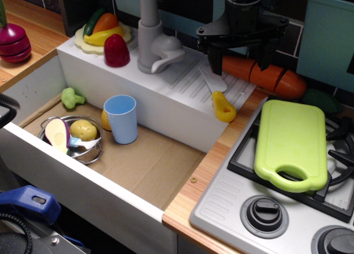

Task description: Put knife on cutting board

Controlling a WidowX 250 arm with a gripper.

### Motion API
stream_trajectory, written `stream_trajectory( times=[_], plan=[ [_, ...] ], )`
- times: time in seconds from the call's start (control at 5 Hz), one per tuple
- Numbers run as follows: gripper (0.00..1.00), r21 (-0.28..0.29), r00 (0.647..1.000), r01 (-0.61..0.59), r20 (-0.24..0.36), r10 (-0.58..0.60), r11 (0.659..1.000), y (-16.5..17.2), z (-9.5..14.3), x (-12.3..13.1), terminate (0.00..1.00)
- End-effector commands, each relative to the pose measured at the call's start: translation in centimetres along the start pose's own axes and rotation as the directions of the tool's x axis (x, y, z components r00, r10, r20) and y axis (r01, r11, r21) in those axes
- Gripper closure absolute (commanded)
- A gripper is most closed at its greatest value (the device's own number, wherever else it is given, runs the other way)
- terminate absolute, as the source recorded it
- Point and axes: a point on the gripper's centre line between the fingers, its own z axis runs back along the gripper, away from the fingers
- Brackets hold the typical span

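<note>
Your gripper (217,66) hangs above the white ribbed drainboard (182,88), dark body up top, and nothing is held in it. Both finger tips can be made out, and the fingers stand wide apart. The knife (218,99) lies flat on the drainboard just below and slightly toward the camera from the left tip, apart from it. Its long axis runs diagonally: whitish blade pointing up-left toward the tap (152,35), yellow handle down-right at the drainboard's edge, near the wooden counter strip (191,196). The handle is the thicker end, likely the better place to close on, which would call for fingers set across that diagonal. The cutting board (292,143) rests on the stove grate (243,165) to the right of the knife, well apart, with its handle hole toward the camera. The knife is not yet lifted.
</note>
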Motion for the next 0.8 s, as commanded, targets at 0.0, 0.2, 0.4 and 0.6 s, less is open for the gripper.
stream_trajectory(
  times=[0.0,0.2,0.4,0.6],
  plan=[
    [0.00,0.000,1.000,0.000,0.000,0.000,1.000,0.0,0.0,0.0,0.00],
    [0.00,0.035,0.999,-0.040,0.035,0.038,0.999,-0.2,-0.6,-0.5,0.00],
    [0.00,0.049,0.996,-0.059,0.070,0.055,0.997,0.0,-1.4,-0.9,0.00],
    [0.00,0.026,0.995,-0.063,0.073,0.061,0.998,0.4,-2.3,-0.9,0.00]
  ],
)
